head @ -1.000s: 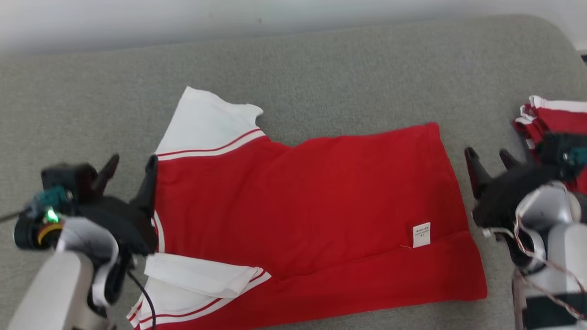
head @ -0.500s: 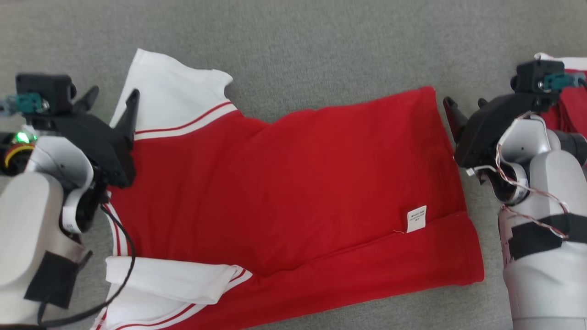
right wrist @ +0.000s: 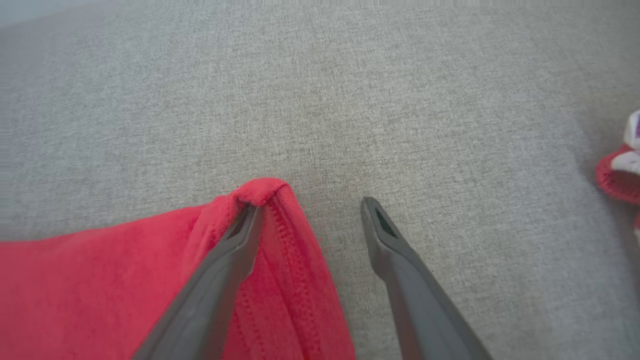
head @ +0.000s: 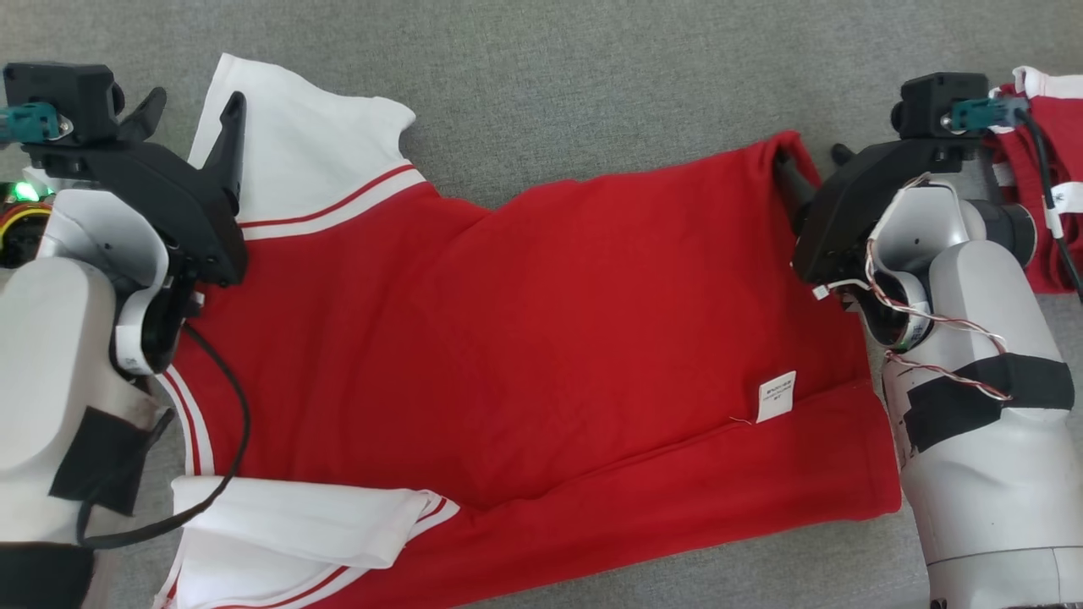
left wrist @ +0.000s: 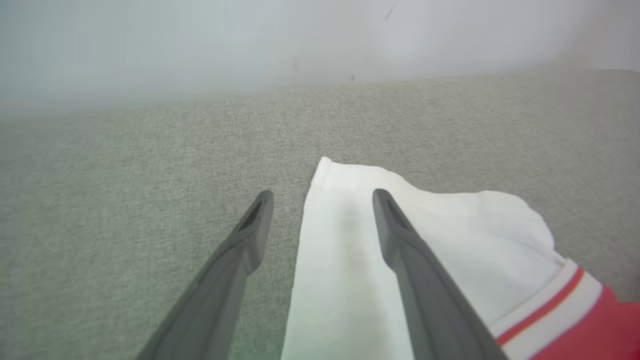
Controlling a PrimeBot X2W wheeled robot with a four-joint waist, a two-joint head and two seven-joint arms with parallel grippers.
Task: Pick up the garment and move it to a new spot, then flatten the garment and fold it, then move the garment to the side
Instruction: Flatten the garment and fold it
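As I view the red knit shirt with white sleeves (head: pixel 550 296), left gripper (left wrist: pixel 322 195) spread astride sleeve edge, right gripper (right wrist: pixel 311 204) spread, one tip under hem corner

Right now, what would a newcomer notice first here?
A red garment with white sleeves lies spread across the grey cushion. The open left hand straddles the edge of the far sleeve, and the open right hand pokes into the hem corner. More red-and-white clothing sits at far right.

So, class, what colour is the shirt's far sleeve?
The sleeve is white, with a thin red stripe; clearest in the head view.
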